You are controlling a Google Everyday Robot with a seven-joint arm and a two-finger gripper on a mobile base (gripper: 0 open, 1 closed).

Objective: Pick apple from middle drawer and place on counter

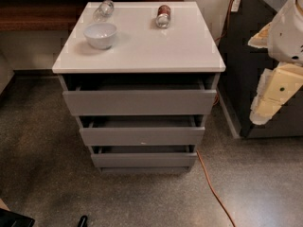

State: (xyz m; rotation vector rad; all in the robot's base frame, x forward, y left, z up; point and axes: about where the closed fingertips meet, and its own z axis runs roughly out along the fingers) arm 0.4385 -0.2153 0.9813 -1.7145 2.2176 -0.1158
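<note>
The grey drawer cabinet stands in the centre, and all three of its drawers are pulled out a little. The middle drawer [142, 135] has a flat front with a tiny white speck, and its inside is dark. The apple is hidden; I cannot see it in the drawer or on the counter [142, 46]. The counter is the glossy pale top slab. My gripper [272, 96], cream and white, hangs at the right edge of the view. It is higher than the top drawer and well to the right of the cabinet, touching nothing.
On the counter are a white bowl [100, 34], a clear bottle lying down [104, 8] and a red-labelled can [163, 15]. A dark wooden ledge [33, 11] runs behind on the left. A dark cabinet [244, 65] stands on the right. An orange cable [213, 188] crosses the floor.
</note>
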